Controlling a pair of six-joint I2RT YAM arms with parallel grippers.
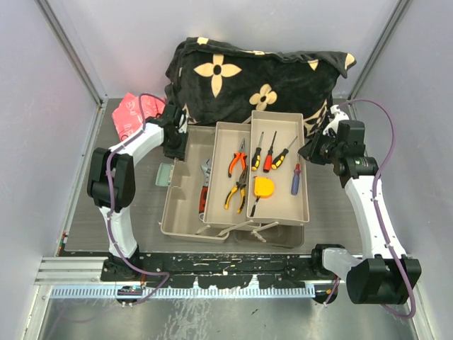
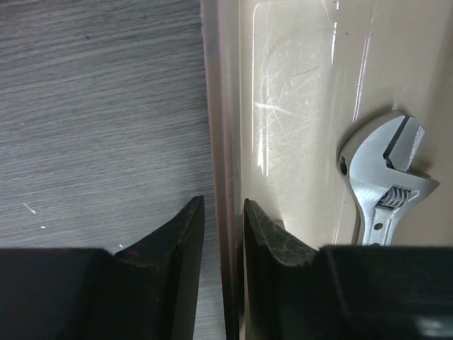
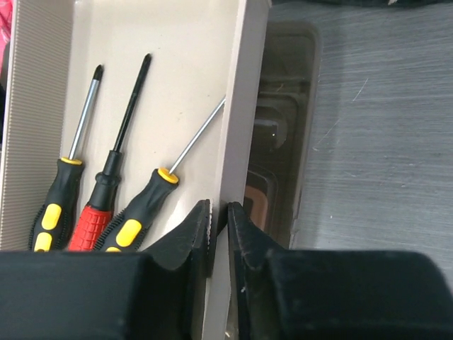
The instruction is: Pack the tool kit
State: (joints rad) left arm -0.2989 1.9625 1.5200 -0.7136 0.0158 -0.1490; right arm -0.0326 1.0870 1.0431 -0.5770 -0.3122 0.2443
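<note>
Open on the worktop [image 1: 329, 212], the tool kit [image 1: 185, 202] looks like stiff, smooth, thin-walled plastic weighted by loose screwdrivers [image 3: 106, 191] and a wrench [image 2: 386, 177], so hold its rims: right gripper [image 3: 219, 205] jaws are clamped on a tray wall [image 3: 244, 106], while left gripper [image 2: 223, 202] jaws straddle, seemingly pinch, its left wall [image 2: 221, 106].

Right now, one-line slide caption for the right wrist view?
Right gripper pinches the side wall of the beige tray, three screwdrivers lying inside.

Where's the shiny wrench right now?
In the top view the wrench lies inside the toolbox, on its left side, tucked beside the tray holding the pliers. The left wrist view shows its silver head on the right.
</note>
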